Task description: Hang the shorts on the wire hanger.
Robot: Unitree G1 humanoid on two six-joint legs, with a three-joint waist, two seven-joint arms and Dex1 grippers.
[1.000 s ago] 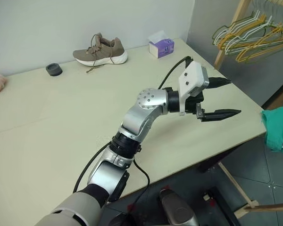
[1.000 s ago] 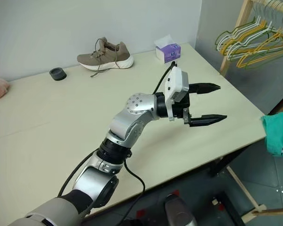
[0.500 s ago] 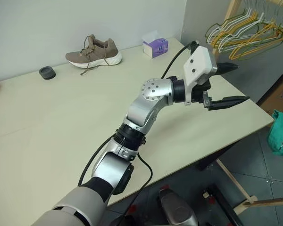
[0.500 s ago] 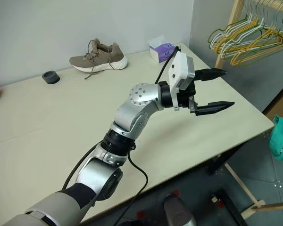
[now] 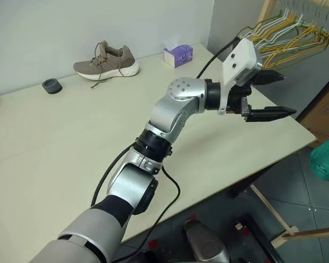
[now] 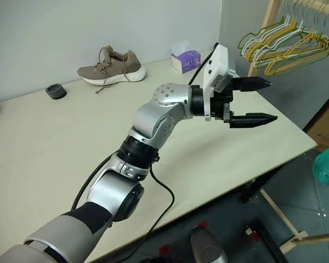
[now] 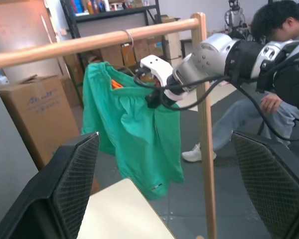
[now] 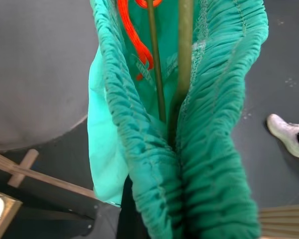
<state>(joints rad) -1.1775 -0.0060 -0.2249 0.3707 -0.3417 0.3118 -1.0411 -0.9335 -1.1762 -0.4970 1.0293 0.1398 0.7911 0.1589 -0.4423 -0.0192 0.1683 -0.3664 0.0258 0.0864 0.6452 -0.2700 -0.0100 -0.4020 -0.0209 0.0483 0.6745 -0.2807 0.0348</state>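
While the left gripper (image 5: 266, 96) waits spread wide, the right gripper (image 7: 152, 94), its fingers closed, should release the shorts (image 7: 134, 134) only once they sit on the wire hanger (image 8: 157, 74).

One shoe (image 5: 106, 59), one tissue box (image 5: 178, 55), perhaps a dozen bunched hangers (image 5: 285, 38).

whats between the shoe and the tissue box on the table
Nothing: the stretch of table between the shoe and the tissue box is bare, as the left eye view shows.
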